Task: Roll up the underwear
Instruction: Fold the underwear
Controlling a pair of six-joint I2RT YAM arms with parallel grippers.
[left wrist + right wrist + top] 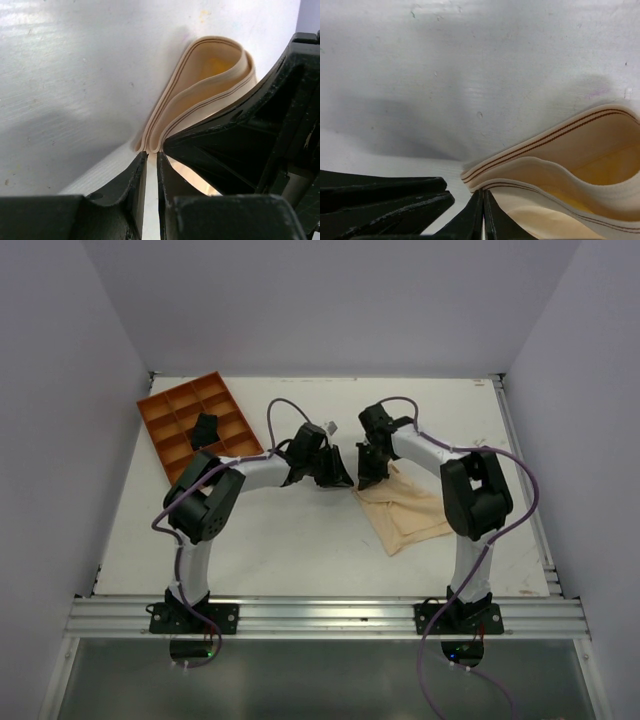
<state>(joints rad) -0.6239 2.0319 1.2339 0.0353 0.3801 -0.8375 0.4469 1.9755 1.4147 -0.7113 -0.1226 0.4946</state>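
Roll onset: left gripper [152, 154] and right gripper [483, 194] pinch the underwear [412, 512] at its 10 o'clock edge (waistband looped); next, likely fold both toward 4 o'clock

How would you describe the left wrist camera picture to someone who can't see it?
The left gripper, its black fingers nearly together, pinches the folded edge of the pale beige underwear, whose striped band curls into an open loop on a white table. A bulky black part fills the right side.
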